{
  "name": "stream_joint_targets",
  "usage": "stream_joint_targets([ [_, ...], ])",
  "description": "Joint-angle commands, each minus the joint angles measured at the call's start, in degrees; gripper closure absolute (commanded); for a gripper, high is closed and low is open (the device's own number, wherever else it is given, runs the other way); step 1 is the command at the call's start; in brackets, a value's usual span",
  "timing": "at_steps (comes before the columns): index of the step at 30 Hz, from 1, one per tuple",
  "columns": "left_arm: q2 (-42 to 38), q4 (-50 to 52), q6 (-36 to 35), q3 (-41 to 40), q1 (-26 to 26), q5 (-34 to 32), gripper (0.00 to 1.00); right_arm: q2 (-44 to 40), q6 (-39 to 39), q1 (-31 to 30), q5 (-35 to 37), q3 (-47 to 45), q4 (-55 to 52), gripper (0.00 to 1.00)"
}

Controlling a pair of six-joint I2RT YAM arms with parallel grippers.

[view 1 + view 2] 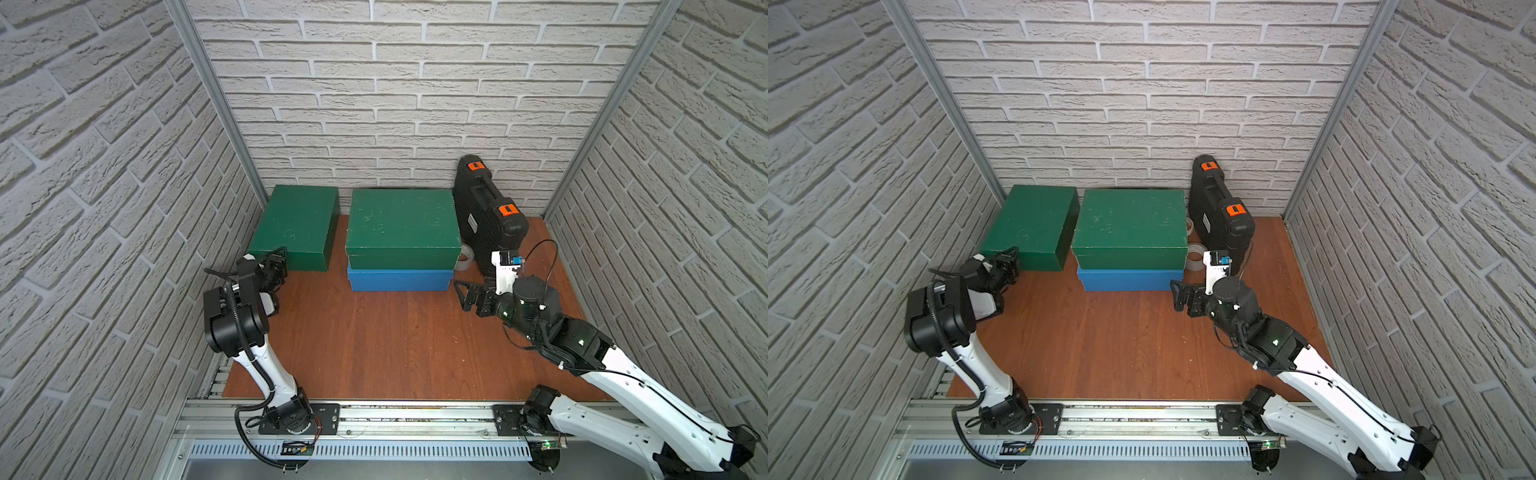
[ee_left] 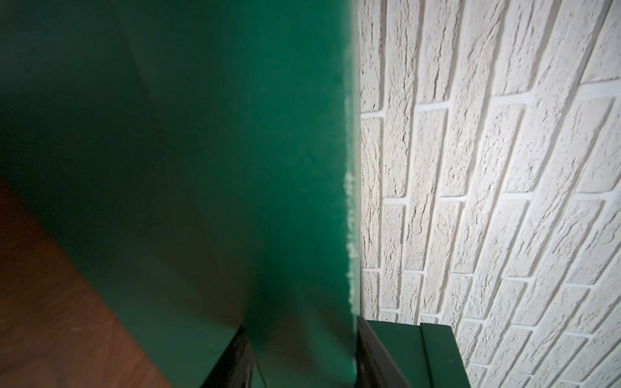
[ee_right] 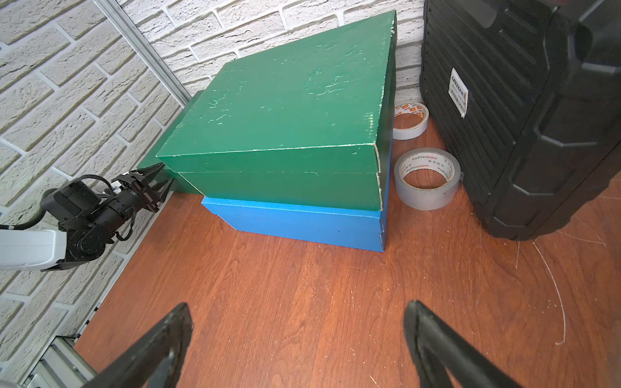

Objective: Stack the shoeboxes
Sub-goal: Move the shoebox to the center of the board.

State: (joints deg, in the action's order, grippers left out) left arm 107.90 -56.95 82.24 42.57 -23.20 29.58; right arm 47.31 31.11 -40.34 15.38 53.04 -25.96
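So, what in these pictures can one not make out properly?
- Blue shoebox lid: nearly all covered by the upper green shoebox, in top and right wrist views.
- Left gripper contact with the lone green shoebox: left wrist view blurred, fingers cut off by the picture's edge.
- Black case label: small print unreadable in the right wrist view.

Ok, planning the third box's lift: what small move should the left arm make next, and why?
Probably a short pull toward the front: the left gripper is shut on the near edge of the lone green shoebox, which sits on the floor beside the stacked green shoebox atop the blue shoebox; it must come nearer for the lift.
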Motion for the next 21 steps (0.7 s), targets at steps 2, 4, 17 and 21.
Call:
stream_joint_targets([
  [2,-5.3,-2.06,-2.45,-4.22,0.13,-1.47,0.69,-0.16,0.35,0.43,-0.17,0.67,2.4,0.02],
  [4,-8.51,-0.69,-1.97,-7.58,0.01,-2.19,0.71,-0.05,0.4,0.52,-0.39,0.67,2.41,0.02],
  [17,-62.97,40.78,-8.06,-34.31,0.57,-13.0,0.77,2.02,1.64,1.43,-3.86,0.49,3.71,0.01],
  [21,-86.13,61.29,-9.16,-36.35,1.57,-15.81,0.73,2.59,2.99,1.66,-4.98,0.1,4.15,0.01],
])
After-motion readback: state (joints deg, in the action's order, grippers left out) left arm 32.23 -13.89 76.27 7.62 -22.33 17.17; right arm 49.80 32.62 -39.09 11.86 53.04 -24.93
